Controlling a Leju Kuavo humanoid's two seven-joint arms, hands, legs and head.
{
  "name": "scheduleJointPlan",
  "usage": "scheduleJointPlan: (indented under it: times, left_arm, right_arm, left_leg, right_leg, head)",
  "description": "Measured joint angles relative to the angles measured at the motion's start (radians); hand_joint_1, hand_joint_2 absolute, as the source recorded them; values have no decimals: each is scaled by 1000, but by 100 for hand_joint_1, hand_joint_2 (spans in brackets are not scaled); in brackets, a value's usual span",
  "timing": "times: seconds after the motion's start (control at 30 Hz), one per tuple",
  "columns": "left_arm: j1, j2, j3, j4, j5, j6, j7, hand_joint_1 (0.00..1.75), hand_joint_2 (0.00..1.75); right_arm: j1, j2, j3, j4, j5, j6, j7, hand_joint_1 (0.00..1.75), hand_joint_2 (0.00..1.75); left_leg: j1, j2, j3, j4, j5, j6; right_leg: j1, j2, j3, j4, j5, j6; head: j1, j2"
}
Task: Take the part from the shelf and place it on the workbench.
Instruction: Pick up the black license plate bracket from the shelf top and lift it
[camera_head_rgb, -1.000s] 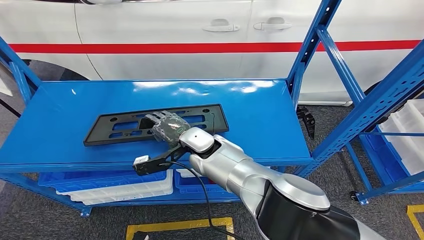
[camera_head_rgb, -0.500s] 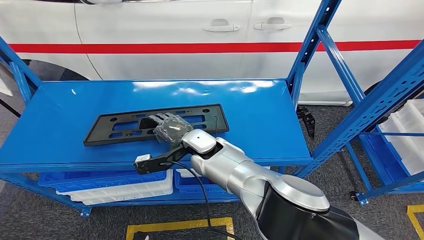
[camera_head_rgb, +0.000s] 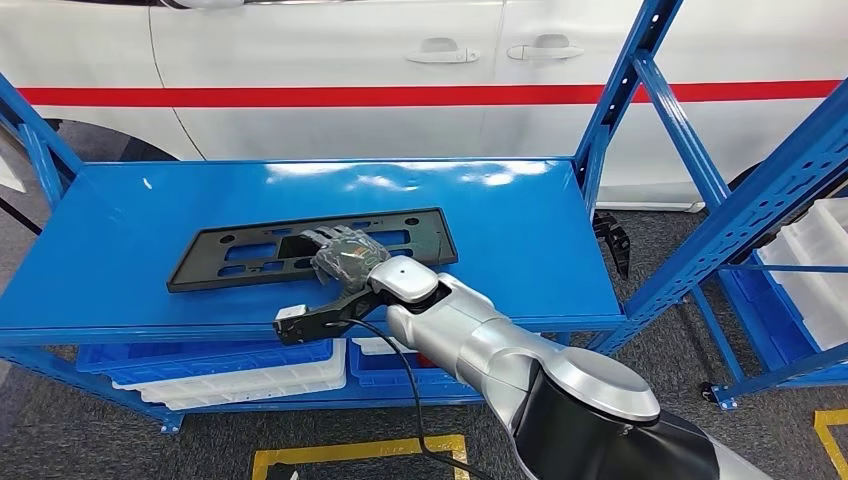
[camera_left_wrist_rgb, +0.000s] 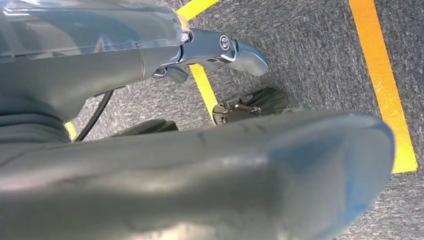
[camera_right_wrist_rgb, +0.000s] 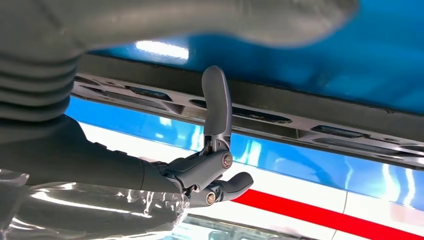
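The part, a flat black plate (camera_head_rgb: 230, 255) with slots and holes, lies on the blue shelf (camera_head_rgb: 520, 230), about at its middle. My right hand (camera_head_rgb: 345, 255), wrapped in clear film, lies over the plate's near edge toward its right end, with its fingers spread on top. In the right wrist view one finger (camera_right_wrist_rgb: 216, 100) stretches out to the plate (camera_right_wrist_rgb: 310, 107) and touches its edge while another stays curled. The plate rests flat on the shelf. My left hand (camera_left_wrist_rgb: 150, 65) hangs over the carpet and holds nothing.
A white car with a red stripe (camera_head_rgb: 400, 95) stands right behind the shelf. Blue uprights (camera_head_rgb: 625, 95) rise at the shelf's right end. White and blue bins (camera_head_rgb: 250, 375) sit beneath it and white bins (camera_head_rgb: 815, 270) at the right. Yellow lines (camera_head_rgb: 350, 450) mark the carpet.
My right hand and forearm have slid a little to the right along the plate's near edge. The plate has stayed where it was.
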Motion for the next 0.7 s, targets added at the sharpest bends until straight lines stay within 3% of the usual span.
scheduleJointPlan:
  times: [0.7]
  left_arm:
    - [0, 0, 2, 0, -8, 0, 0, 0, 0]
  right_arm:
    - [-18, 0, 0, 34, 16, -15, 15, 0, 0]
  left_leg:
    - [0, 0, 0, 0, 0, 0]
  right_leg:
    - [0, 0, 0, 0, 0, 0]
  head:
    - [0, 0]
